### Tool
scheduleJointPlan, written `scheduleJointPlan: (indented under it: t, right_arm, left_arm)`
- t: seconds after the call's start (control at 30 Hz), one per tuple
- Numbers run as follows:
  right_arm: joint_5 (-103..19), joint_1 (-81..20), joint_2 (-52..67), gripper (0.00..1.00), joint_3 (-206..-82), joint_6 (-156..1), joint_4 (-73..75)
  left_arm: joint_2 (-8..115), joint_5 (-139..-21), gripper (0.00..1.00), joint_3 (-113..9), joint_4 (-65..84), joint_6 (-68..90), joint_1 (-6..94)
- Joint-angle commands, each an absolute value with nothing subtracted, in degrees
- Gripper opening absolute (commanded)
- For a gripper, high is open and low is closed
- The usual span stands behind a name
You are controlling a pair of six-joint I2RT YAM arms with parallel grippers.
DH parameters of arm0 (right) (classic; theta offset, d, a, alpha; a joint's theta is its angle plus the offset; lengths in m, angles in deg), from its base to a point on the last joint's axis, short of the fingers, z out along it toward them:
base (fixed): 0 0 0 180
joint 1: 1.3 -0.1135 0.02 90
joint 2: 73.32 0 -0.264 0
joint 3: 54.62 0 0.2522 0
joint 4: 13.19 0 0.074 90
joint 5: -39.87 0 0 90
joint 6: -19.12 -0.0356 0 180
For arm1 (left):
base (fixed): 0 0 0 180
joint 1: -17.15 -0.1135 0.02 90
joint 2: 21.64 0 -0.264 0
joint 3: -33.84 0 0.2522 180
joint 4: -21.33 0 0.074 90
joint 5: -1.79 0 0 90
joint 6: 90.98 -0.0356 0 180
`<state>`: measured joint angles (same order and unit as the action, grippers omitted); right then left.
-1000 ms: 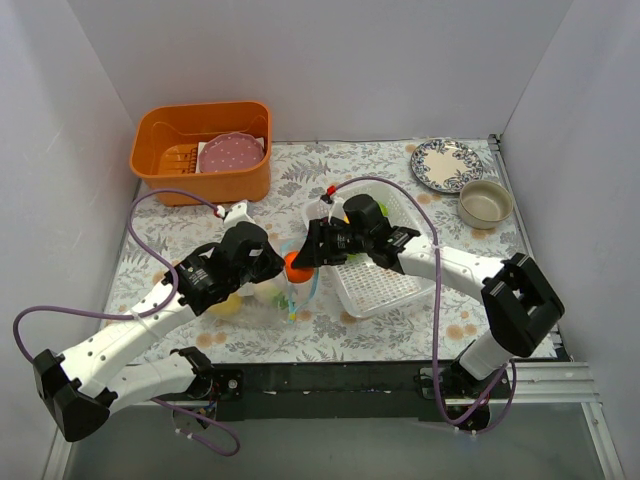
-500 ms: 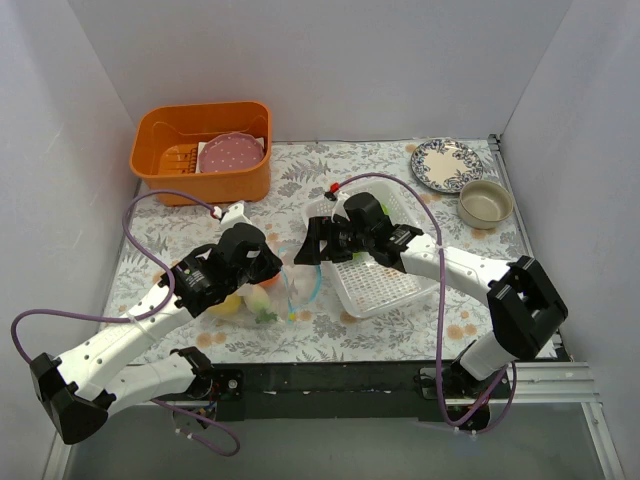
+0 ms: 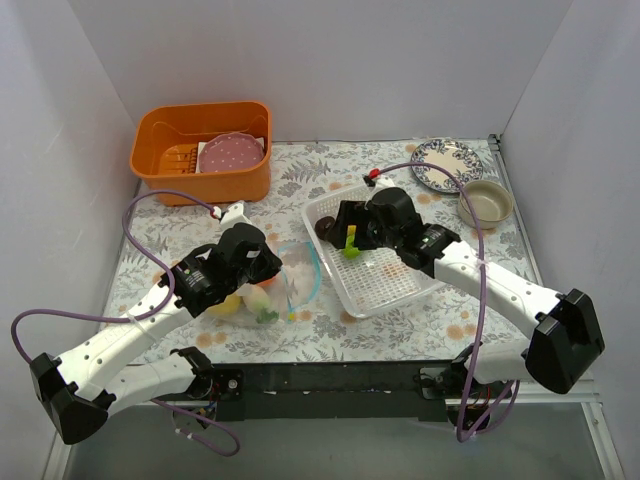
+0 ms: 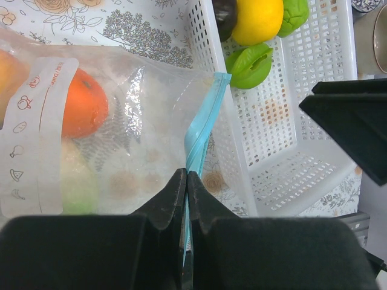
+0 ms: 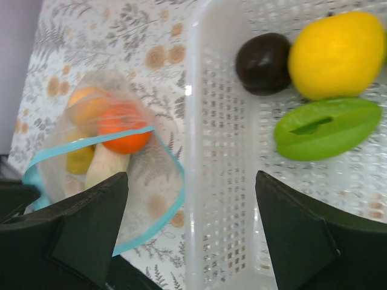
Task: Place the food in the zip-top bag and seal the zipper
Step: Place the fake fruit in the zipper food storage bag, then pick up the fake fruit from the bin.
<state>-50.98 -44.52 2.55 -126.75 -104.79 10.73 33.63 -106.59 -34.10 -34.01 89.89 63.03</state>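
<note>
The clear zip-top bag (image 3: 285, 290) lies left of the white mesh basket (image 3: 395, 290), its mouth held wide. My left gripper (image 4: 186, 175) is shut on the teal zipper (image 4: 204, 124) at the left side of the mouth. In the bag lie an orange piece (image 5: 124, 127), a white oblong one (image 5: 106, 166) and yellowish food. My right gripper (image 5: 190, 181) hangs open and empty over the basket's left wall. In the basket are a dark brown ball (image 5: 263, 62), a yellow piece (image 5: 335, 54) and a green piece (image 5: 326, 128); the left wrist view shows a second green one (image 4: 294, 13).
An orange tub (image 3: 170, 170) holding a pink plate (image 3: 232, 153) stands at the back left. A patterned plate (image 3: 445, 163) and a beige bowl (image 3: 486, 203) sit at the back right. White walls close in three sides.
My right gripper let the orange piece go into the bag, opened wide and swung right to above the basket. The left gripper has kept its hold on the zipper.
</note>
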Motion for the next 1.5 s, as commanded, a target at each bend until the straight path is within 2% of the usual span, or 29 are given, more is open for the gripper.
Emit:
scheduleJointPlan:
  t: [0.0, 0.1, 0.4, 0.53, 0.6, 1.13, 1.47]
  right_arm:
    - [-59.7, -40.2, 1.9, 0.93, -128.3, -104.7, 17.8]
    - [-59.4, -38.2, 3.4, 0.93, -129.5, -104.9, 20.5]
    - [-57.9, -35.2, 5.1, 0.98, -126.5, -100.3, 15.9]
    - [-46.4, -31.2, 9.7, 0.98, -129.1, -99.7, 19.0]
    - [-45.1, -30.2, 11.3, 0.98, -128.8, -100.4, 18.1]
    - [-45.3, -28.1, 18.5, 0.96, -128.8, -106.5, 12.6]
    - [-43.6, -27.4, 26.4, 0.93, -134.8, -106.1, 12.9]
  left_arm:
    - [32.2, -107.5, 0.0, -35.4, -34.2, 89.9, 63.1]
    - [32.2, -107.4, 0.0, -35.1, -33.8, 89.8, 63.1]
    - [32.1, -107.1, 0.0, -34.9, -33.8, 90.1, 63.1]
    - [31.8, -106.9, 0.0, -34.8, -33.2, 90.4, 63.1]
    - [31.9, -106.7, 0.0, -34.9, -32.9, 90.3, 63.1]
    - [29.6, -107.2, 0.0, -34.5, -35.1, 90.9, 63.1]
    - [30.7, -106.8, 0.0, -34.8, -34.4, 90.3, 63.1]
